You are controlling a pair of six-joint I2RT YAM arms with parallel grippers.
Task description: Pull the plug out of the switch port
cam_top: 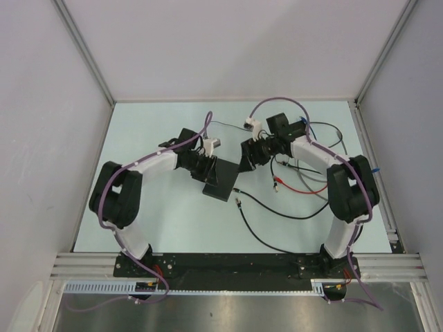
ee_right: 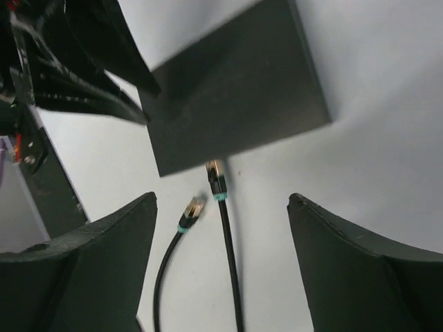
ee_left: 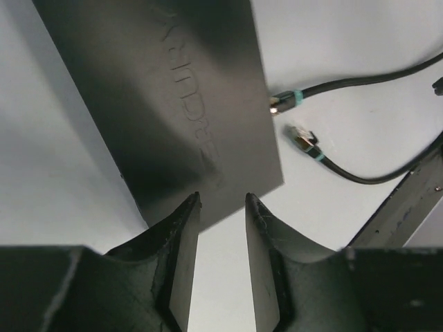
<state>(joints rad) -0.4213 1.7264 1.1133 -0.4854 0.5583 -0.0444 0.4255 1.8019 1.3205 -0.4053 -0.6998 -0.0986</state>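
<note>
The flat matte-black box [cam_top: 221,183] [ee_left: 173,104] [ee_right: 235,104] lies at the table's middle. Its switch port does not show as a distinct socket. One teal-collared plug [ee_left: 284,102] [ee_right: 217,178] [cam_top: 237,190] has its metal tip at the box's long edge; I cannot tell whether it is seated. A second plug [ee_left: 303,137] [ee_right: 192,208] [cam_top: 238,203] lies loose beside it, slightly blurred. My right gripper [ee_right: 221,200] [cam_top: 243,162] hovers open and wide over both plugs, holding nothing. My left gripper [ee_left: 221,200] [cam_top: 210,168] is open with a narrow gap, its tips at the box's short edge.
A red cable [cam_top: 291,188] and several black cables [cam_top: 325,138] sprawl on the right half of the table. Two small white cameras [cam_top: 250,126] [cam_top: 213,144] ride on the arms' wrists. The left arm [ee_right: 62,69] crowds the box's far side. Grey walls close in three sides.
</note>
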